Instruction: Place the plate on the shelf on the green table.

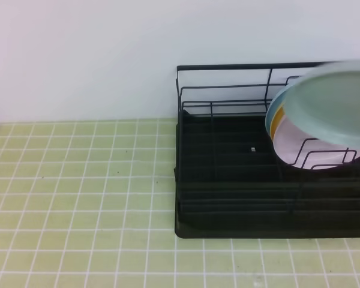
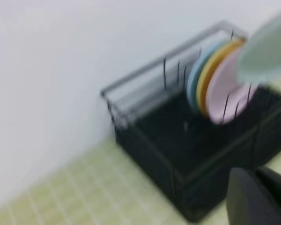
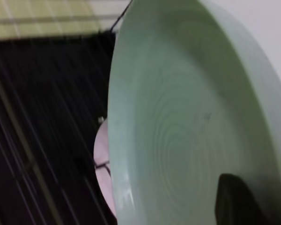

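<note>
The pale mint plate (image 1: pixel 339 105) hangs tilted in the air above the right end of the shelf (image 1: pixel 228 180), its face turned partly toward the high camera, in front of the plates already standing in the wire dividers. From the right wrist view the plate (image 3: pixel 187 122) fills most of the frame, and a dark finger (image 3: pixel 236 199) of the right gripper lies against its inner face at the lower right; the right gripper is clamped on the plate's rim. In the rack stand a sky-blue plate (image 2: pixel 193 84), a yellow plate (image 2: pixel 206 79) and a pink plate (image 2: pixel 225 89), upright side by side against the dividers. The left gripper (image 2: pixel 257 197) shows only as a blurred dark shape at the bottom right of its own view, low beside the rack's near corner; its jaws are closed and hold nothing. The shelf sits on the green table (image 1: pixel 78 180), toward its right side, back rail to the white wall (image 1: pixel 78 54)
</note>
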Robot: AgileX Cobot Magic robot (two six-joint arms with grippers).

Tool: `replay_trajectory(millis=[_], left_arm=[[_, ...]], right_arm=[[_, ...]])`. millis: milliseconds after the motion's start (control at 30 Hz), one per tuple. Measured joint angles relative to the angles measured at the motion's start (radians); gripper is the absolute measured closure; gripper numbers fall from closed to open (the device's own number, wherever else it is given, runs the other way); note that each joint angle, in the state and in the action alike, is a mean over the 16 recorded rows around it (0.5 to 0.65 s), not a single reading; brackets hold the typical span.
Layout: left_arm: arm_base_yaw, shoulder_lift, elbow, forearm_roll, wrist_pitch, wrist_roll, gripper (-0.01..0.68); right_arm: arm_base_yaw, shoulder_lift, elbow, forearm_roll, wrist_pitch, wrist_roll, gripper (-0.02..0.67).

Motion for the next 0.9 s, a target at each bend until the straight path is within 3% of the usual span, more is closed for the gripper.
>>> replay_trajectory(millis=[233,400,600,900], left_arm=[[0.000,-0.296,0.371,0.015,-0.293,0.005,0.674],[0.000,-0.413,0.546,0.036,-0.424,0.028,0.674],[0.000,-0.458,0.632,0.061,-0.476,0.059,0.674],[0.000,-0.462,0.648,0.080,-0.499,0.073,0.674]], right_arm=[[0.000,0.099,-0.085,-0.151,0.070,-0.011,0.653],[0.000,0.175,-0.148,-0.199,0.104,-0.034,0.646],[0.000,0.255,-0.209,-0.227,0.133,-0.072,0.646],[0.000,0.331,-0.242,-0.237,0.138,-0.132,0.652]])
